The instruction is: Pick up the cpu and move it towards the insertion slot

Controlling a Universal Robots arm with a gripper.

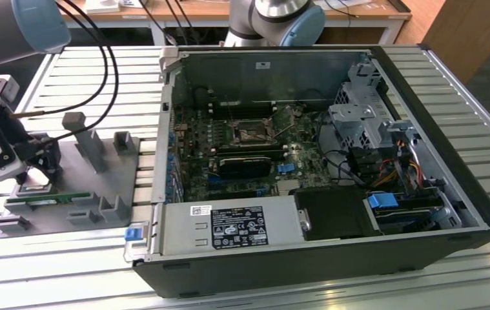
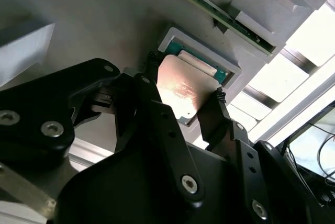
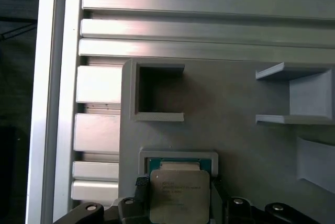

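The cpu (image 2: 180, 90) is a flat silvery square chip, seen between my two black fingers in both wrist views (image 3: 180, 195). My gripper (image 2: 185, 77) is shut on it, one fingertip (image 2: 152, 62) on each opposite edge, just above the pale-rimmed pocket (image 3: 178, 157) of the grey fixture (image 1: 81, 174). In the exterior view my gripper (image 1: 33, 181) stands at the left, low over that fixture. The insertion slot (image 1: 251, 132) is a dark square socket with a shiny metal frame on the motherboard inside the open computer case, far to the exterior view's right of the gripper.
A green memory stick (image 1: 51, 199) lies on the fixture beside the pocket. Upright grey posts (image 1: 85, 139) rise from the fixture. The case wall (image 1: 169, 116) stands between fixture and motherboard. Black cables (image 1: 98, 77) hang from my arm. Another arm's base (image 1: 275, 19) stands behind the case.
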